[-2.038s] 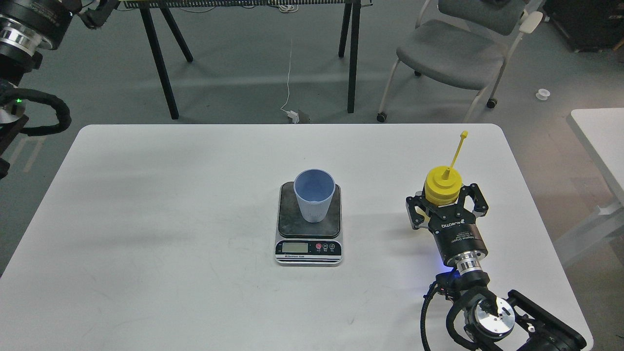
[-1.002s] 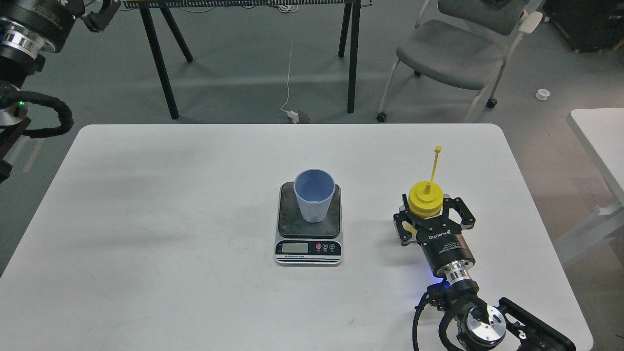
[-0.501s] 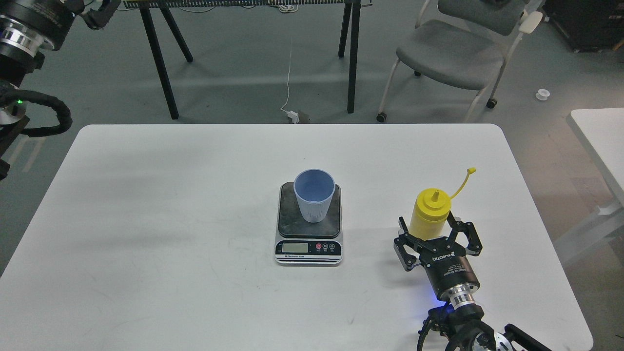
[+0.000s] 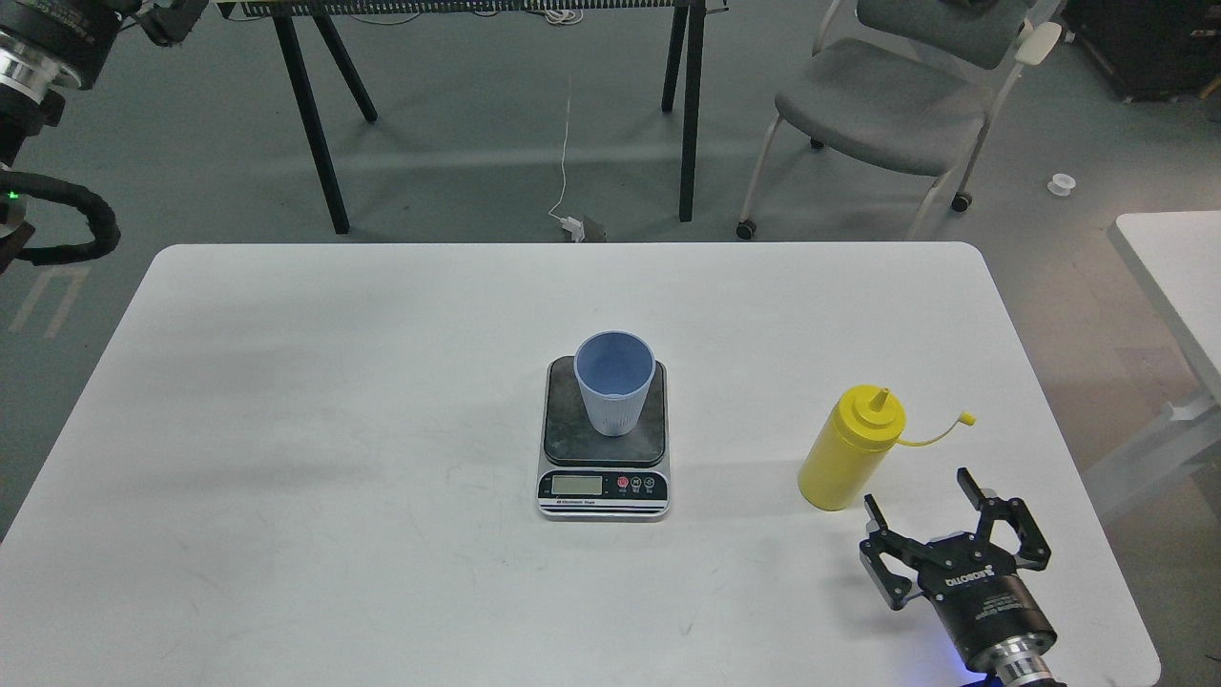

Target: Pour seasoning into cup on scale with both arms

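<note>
The yellow seasoning bottle (image 4: 847,450) stands upright on the white table (image 4: 286,401), right of the scale, with its cap strap hanging to the right. The light-blue cup (image 4: 615,384) stands on the scale's dark plate; the scale (image 4: 603,485) sits at the table's middle. My right gripper (image 4: 918,489) is open and empty, just in front of and to the right of the bottle, apart from it. My left gripper (image 4: 170,19) is at the top left corner, off the table and mostly cut off by the view's edge.
A grey chair (image 4: 887,100) and black table legs (image 4: 315,124) stand on the floor beyond the far edge. A second white table (image 4: 1178,277) is at the right. A white cable (image 4: 567,162) lies on the floor.
My right gripper set the bottle down upright, opened, and drew back toward the near edge. The left arm shifted slightly up and left.
</note>
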Robot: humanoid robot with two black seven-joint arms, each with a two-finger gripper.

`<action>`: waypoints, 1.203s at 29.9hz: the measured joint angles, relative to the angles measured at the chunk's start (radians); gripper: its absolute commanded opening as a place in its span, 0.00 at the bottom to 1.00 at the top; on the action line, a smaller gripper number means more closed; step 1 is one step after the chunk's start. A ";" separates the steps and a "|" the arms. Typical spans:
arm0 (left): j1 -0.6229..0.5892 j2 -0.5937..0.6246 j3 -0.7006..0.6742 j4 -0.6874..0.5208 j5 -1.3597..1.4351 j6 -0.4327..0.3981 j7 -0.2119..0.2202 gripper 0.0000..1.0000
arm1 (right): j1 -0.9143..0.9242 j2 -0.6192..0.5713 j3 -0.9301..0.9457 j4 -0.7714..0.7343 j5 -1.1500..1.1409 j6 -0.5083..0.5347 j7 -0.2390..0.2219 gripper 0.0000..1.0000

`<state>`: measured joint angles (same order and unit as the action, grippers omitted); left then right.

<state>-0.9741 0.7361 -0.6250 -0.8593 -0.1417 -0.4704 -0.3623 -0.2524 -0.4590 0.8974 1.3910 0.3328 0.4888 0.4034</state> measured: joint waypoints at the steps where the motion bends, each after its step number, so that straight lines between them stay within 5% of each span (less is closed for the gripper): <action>1: 0.003 0.001 -0.001 0.000 -0.001 -0.001 -0.001 0.99 | -0.014 -0.029 0.020 0.007 0.000 0.000 0.000 0.99; 8: 0.042 0.018 -0.041 -0.001 -0.006 -0.015 -0.003 0.99 | 0.018 -0.198 0.172 0.001 -0.004 0.000 -0.006 0.99; 16: 0.135 0.014 -0.097 0.007 -0.084 -0.018 0.002 0.99 | 0.395 -0.324 0.184 -0.217 -0.036 0.000 -0.009 0.99; 27: 0.236 0.005 -0.101 0.016 -0.154 -0.019 -0.003 0.99 | 0.872 -0.209 0.045 -0.659 -0.118 0.000 -0.011 0.99; 36: 0.253 -0.009 -0.101 0.016 -0.148 -0.018 -0.004 0.99 | 0.991 -0.048 0.015 -0.884 -0.120 0.000 -0.012 0.99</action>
<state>-0.7211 0.7269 -0.7256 -0.8433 -0.2901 -0.4887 -0.3663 0.7384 -0.5075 0.9129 0.5069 0.2130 0.4887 0.3914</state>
